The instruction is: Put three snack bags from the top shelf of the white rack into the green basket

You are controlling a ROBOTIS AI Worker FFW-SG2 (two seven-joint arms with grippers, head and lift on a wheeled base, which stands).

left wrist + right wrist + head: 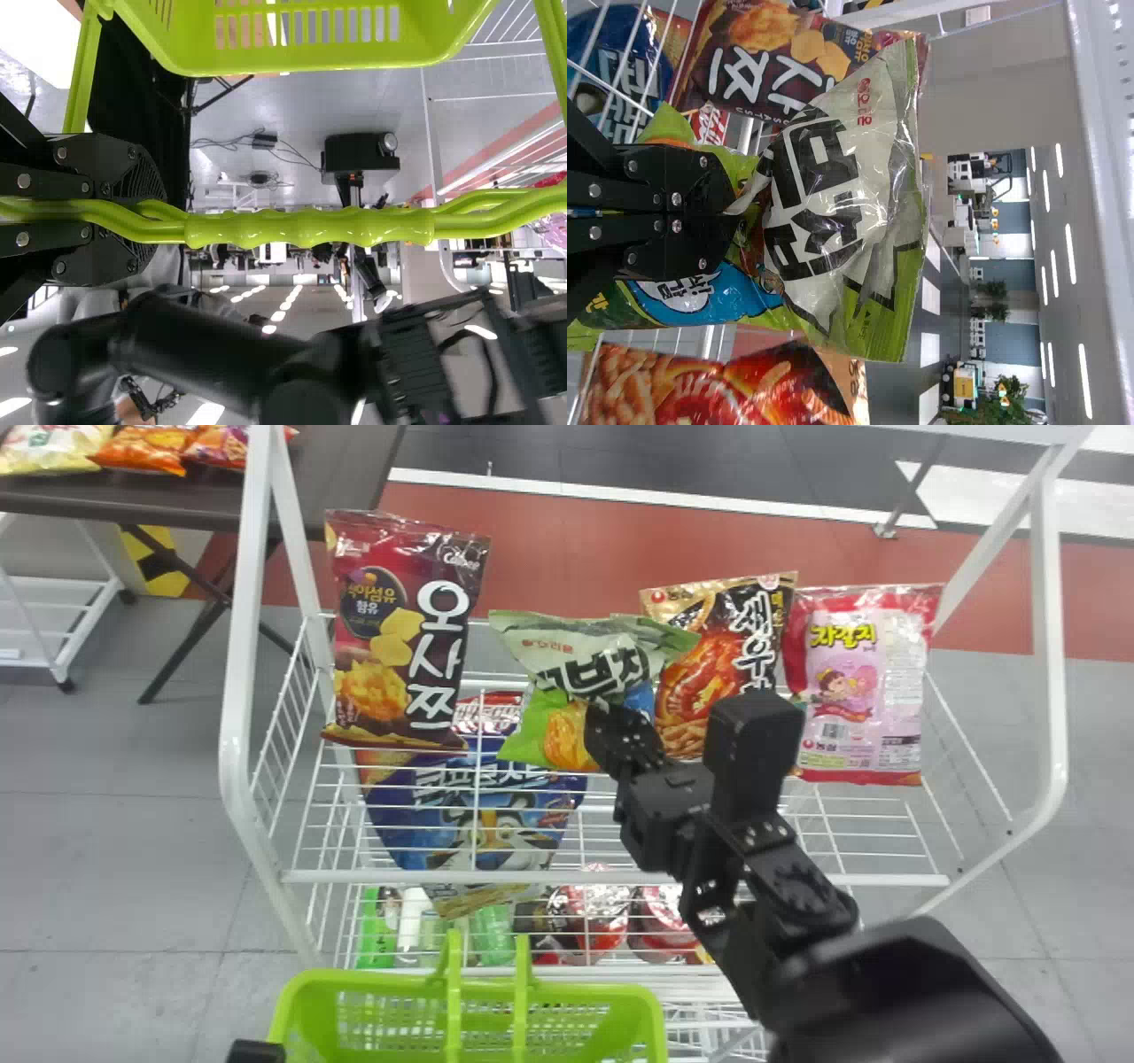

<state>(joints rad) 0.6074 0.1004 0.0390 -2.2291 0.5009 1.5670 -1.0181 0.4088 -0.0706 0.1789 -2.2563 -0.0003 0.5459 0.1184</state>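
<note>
The right gripper [733, 215] pinches the green-and-white snack bag [611, 657] by gathered film at mid-face, its fingers pressed nearly together; the bag sits at the head view's centre, toward twelve o'clock, at the white rack's top shelf [611, 877]; whether it touches the wire cannot be told. The left gripper [158, 221] has its fingers closed around the handle [310, 227] of the green basket [656, 1027], between six and seven o'clock.

The bag is probably light, puffy and slick, its contents easily crushed; a modest squeeze on bunched film or a flat end seal should serve, since too loose a pinch could let it slide.

Four bags are clear at the top shelf: this one; one maroon potato-snack bag [403, 629] at eleven o'clock; one shrimp-snack bag [726, 655] at one; one pink snack bag [864, 682] between two and three; there is one basket.
</note>
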